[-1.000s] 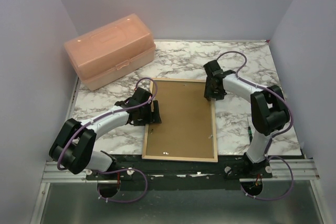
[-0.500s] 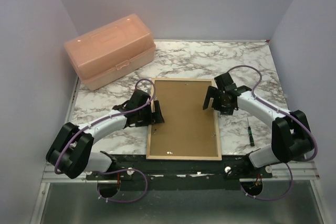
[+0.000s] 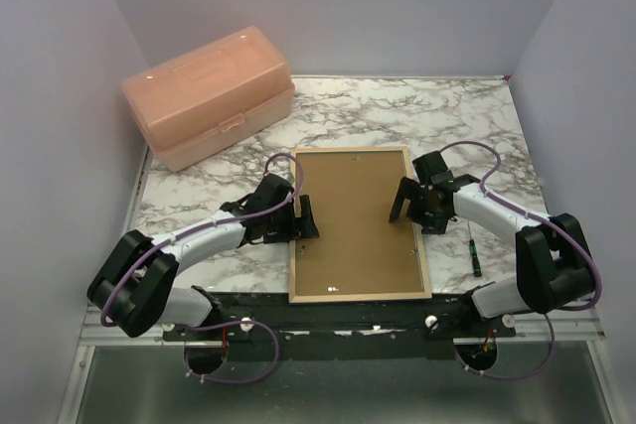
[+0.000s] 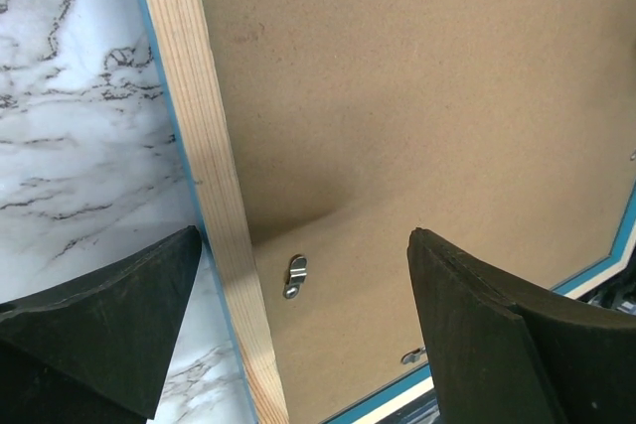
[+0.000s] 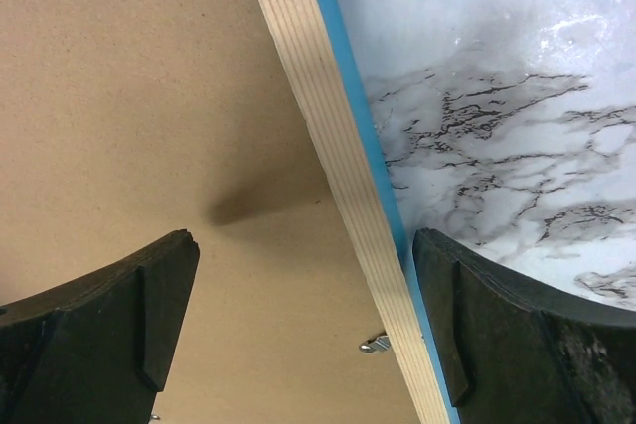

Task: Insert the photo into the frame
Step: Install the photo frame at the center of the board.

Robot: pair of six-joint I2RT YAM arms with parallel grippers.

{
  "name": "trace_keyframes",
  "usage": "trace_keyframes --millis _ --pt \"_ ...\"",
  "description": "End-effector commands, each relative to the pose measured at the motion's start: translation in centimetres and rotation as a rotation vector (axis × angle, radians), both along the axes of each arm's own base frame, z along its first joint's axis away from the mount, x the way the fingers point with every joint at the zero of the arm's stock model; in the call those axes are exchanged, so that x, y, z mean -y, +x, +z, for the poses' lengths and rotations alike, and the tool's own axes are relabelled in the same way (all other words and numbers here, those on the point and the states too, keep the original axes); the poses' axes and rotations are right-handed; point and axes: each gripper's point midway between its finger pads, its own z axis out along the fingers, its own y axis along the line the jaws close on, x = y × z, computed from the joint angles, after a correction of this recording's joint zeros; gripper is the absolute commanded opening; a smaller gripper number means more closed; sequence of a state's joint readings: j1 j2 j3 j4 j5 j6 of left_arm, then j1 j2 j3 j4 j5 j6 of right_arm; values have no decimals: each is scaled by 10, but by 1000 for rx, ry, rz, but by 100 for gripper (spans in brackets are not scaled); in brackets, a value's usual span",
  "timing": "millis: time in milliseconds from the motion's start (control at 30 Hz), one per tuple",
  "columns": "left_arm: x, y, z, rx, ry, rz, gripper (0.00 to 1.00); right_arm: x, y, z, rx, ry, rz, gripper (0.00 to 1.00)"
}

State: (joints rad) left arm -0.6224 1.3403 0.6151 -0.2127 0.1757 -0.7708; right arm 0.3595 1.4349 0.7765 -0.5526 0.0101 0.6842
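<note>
The frame (image 3: 420, 245) lies flat in the middle of the table with its light wood back up, and the brown backing board (image 3: 353, 220) fills it. The photo is hidden. My left gripper (image 3: 305, 216) is open and straddles the frame's left rail (image 4: 214, 196); one finger is over the marble and the other over the backing board (image 4: 417, 96), near a small metal clip (image 4: 295, 276). My right gripper (image 3: 402, 202) is open and straddles the right rail (image 5: 323, 136), with the backing board (image 5: 129, 96) on its left and a clip (image 5: 376, 344) below.
A translucent peach toolbox (image 3: 209, 94) stands at the back left. A small green-handled screwdriver (image 3: 475, 251) lies on the marble table (image 3: 467, 126) right of the frame. Grey walls close in three sides. The frame's near end reaches the black front rail (image 3: 348, 311).
The frame with its backing board has slid to the right and turned slightly. Both grippers moved with it; the right arm has swung out and its gripper now sits lower on the right rail.
</note>
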Motion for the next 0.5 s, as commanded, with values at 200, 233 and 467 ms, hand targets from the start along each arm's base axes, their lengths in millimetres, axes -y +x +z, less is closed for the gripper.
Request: trace_keyframes --millis 200,233,467 --pt "-44 -45 -41 -112 345 19 83 -2 -5 -12 -18 25 -12 98" --pt "-46 -46 -43 -114 376 18 81 -1 -6 -13 -21 26 -14 98" --pt "-49 -56 -50 -136 459 -2 73 -1 -8 -16 -25 27 -12 98"
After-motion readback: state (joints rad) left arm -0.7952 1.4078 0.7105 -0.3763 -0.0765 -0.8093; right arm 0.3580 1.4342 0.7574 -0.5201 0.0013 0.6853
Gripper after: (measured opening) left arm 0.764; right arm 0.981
